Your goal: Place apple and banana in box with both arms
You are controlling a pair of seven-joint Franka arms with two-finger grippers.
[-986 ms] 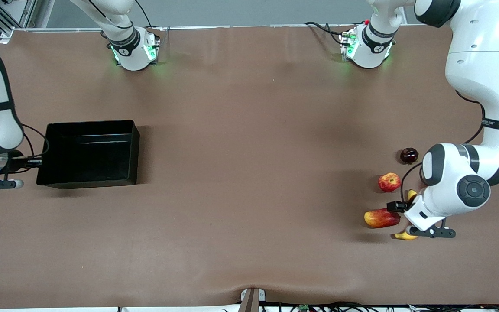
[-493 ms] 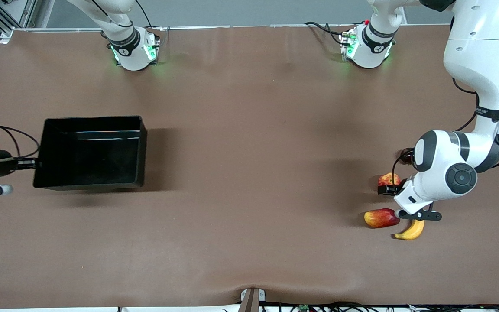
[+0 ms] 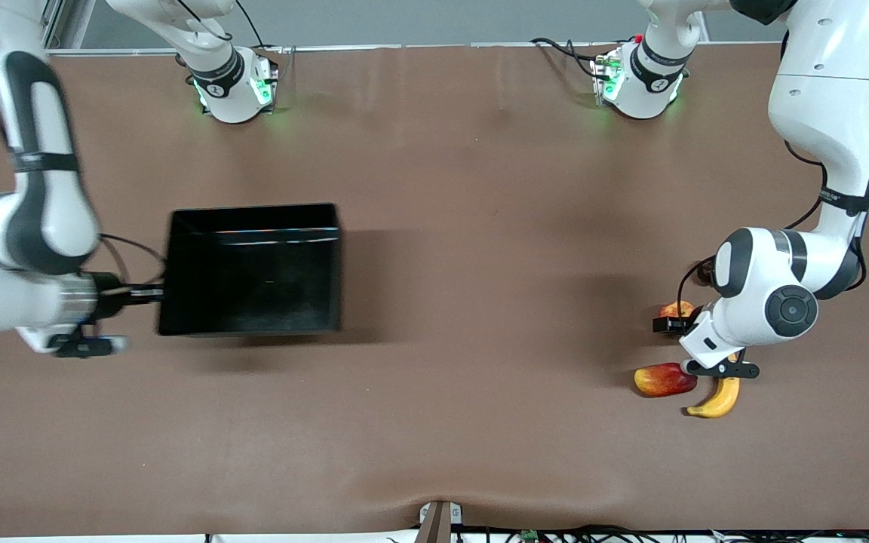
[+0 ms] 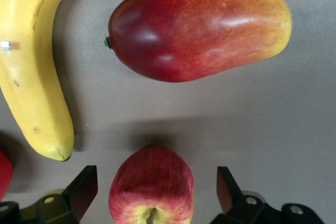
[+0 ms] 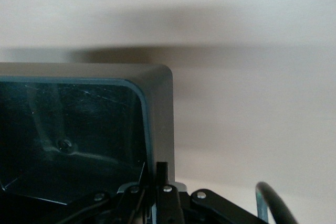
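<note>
The apple (image 4: 151, 190), red with a yellow top, sits between the spread fingers of my left gripper (image 4: 156, 187), which do not touch it. In the front view the left gripper (image 3: 677, 324) is over the apple (image 3: 676, 308), which the arm mostly covers. The banana (image 3: 717, 398) lies on the table nearer the front camera and also shows in the left wrist view (image 4: 31, 72). My right gripper (image 3: 149, 294) is shut on the end wall of the black box (image 3: 253, 271), held above the table. The right wrist view shows that gripper (image 5: 152, 174) clamped on the box (image 5: 79, 129).
A red-and-yellow mango-like fruit (image 3: 663, 379) lies beside the banana and shows in the left wrist view (image 4: 199, 24). A dark red fruit (image 3: 703, 270) peeks out from under the left arm, farther from the front camera than the apple.
My right arm has carried the box toward the left arm's end of the table. My left gripper has moved from over the banana to over the apple.
</note>
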